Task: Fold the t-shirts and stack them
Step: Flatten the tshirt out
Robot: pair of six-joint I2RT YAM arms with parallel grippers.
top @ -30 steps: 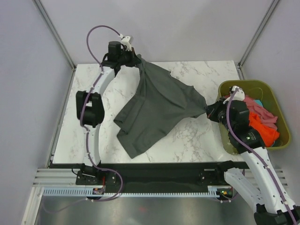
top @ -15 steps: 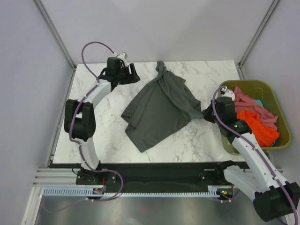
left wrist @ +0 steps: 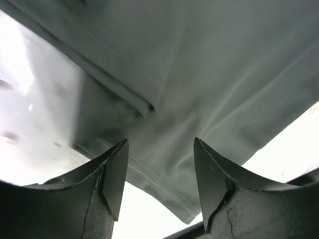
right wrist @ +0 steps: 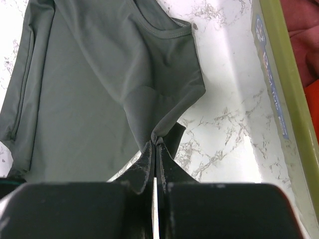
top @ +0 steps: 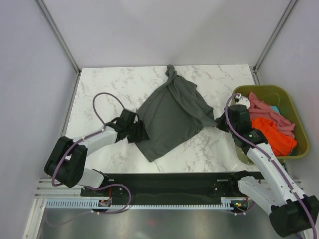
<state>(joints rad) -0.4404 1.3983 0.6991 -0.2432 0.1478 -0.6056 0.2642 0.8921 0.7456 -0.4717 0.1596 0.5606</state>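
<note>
A dark charcoal t-shirt (top: 172, 114) lies spread on the marble table (top: 107, 89), with one corner bunched at the back (top: 171, 74). My left gripper (top: 141, 132) sits low at the shirt's near left edge. In the left wrist view it (left wrist: 160, 144) is open, its fingers (left wrist: 115, 174) apart over the stitched hem (left wrist: 164, 191), gripping nothing. My right gripper (top: 219, 122) is shut on the shirt's right edge; the right wrist view shows a pinched fold of the shirt (right wrist: 99, 89) between its closed tips (right wrist: 156, 140). An orange t-shirt (top: 273, 133) and a pink t-shirt (top: 266, 110) lie in the bin.
The olive-green bin (top: 261, 88) stands at the table's right edge, its wall (right wrist: 284, 84) close beside my right gripper. Bare marble shows left of and behind the shirt. A black rail (top: 164, 179) runs along the near edge.
My left gripper let go of the shirt's raised back corner, opened, and swung from the table's back to the shirt's near left edge. The shirt's left part dropped onto the table. The right gripper kept its hold.
</note>
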